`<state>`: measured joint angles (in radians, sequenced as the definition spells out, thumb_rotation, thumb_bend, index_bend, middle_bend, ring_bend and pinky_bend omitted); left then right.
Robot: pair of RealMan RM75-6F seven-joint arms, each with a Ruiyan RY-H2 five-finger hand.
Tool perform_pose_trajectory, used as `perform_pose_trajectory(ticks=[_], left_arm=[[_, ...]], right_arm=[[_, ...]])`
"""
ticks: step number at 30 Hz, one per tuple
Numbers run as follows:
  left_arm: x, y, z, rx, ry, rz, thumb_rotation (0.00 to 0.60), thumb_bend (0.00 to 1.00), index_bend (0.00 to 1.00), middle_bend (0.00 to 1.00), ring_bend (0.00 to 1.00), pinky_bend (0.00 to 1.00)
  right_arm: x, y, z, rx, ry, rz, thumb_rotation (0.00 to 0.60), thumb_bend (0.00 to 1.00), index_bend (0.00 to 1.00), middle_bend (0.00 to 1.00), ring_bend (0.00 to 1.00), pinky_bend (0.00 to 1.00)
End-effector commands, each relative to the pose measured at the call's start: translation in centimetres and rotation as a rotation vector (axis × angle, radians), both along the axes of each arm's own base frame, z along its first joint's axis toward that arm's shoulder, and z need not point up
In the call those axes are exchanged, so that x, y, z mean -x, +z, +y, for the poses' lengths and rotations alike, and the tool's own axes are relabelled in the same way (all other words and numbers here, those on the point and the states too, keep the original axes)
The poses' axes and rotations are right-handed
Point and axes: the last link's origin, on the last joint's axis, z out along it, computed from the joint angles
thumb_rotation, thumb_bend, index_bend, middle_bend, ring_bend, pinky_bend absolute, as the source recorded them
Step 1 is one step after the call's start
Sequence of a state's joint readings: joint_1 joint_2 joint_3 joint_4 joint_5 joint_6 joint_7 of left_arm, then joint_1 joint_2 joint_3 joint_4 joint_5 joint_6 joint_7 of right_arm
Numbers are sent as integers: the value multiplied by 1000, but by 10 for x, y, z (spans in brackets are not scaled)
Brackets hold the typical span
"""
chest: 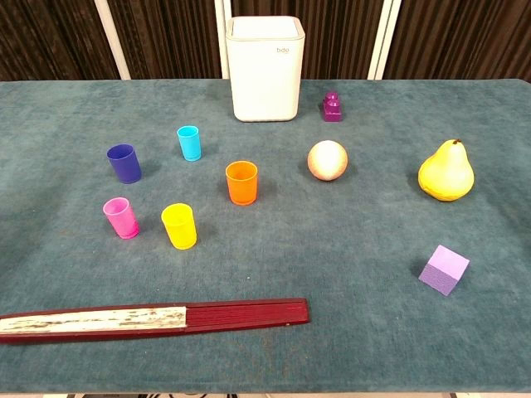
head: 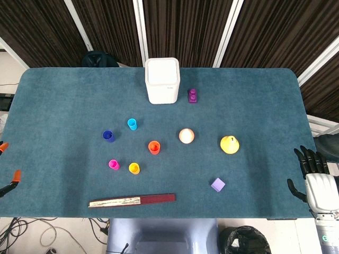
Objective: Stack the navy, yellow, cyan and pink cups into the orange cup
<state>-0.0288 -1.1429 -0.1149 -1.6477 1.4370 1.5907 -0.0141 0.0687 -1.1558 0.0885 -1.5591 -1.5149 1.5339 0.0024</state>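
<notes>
Head view shows that no stacking has begun: all five cups stand apart and upright on the blue desk (head: 63,106), each with its mouth up and nothing inside. The orange cup (chest: 241,182) sits at the right end of the group, a little left of the desk's centre. The cyan cup (chest: 189,143) is behind it to the left, the navy cup (chest: 124,163) further left, the pink cup (chest: 121,218) at the front left, and the yellow cup (chest: 179,225) just beside the pink one, in front of the orange cup and to its left. None of them touches another.

The right hand (head: 313,174) hangs off the desk's right edge, well apart from the cups, its dark fingers (head: 307,157) spread and holding nothing. Of the left hand (head: 8,172) only orange-tipped fingers show at the far left edge; whether they are apart or together I cannot tell, though nothing is seen in them.

So all four placements remain, judging from how things lie. The left hand looks the closer one to the cups, which all stand on its side of the desk.
</notes>
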Motion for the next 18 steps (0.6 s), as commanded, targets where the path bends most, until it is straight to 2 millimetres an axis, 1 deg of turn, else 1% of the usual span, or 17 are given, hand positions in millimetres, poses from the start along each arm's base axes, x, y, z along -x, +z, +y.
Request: perform_pose_trajectory(ticks=[1,7,12,13,16,18], left_arm=[[0,0,0,1,0,-4,600,359,153,92,0,0],[0,0,0,2,-1,-5,600,355,153,91,0,0],[3,-1,0,46,2,25,600,248,146,82,0,0],[4,-1,1,57,5,35,600,239,143,80,0,0],[8,1,7,102,18,78,600,229,135,78,0,0],[7,3,16,125,10,103,600,228,134,79,0,0]], right_arm=[[0,1,0,2,-2,-1,600,430,41,0,44,0],[0,0,0,-4,-3,1,600,430,41,0,44,0],[1,0,1,-2,-7,4,600,430,41,0,44,0],[1,0,1,-1,-8,4,600,430,41,0,44,0],[1,0,2,1,-13,8,600,431,41,0,44,0],[1,-1,2,-2,-16,12,600,430,41,0,44,0]])
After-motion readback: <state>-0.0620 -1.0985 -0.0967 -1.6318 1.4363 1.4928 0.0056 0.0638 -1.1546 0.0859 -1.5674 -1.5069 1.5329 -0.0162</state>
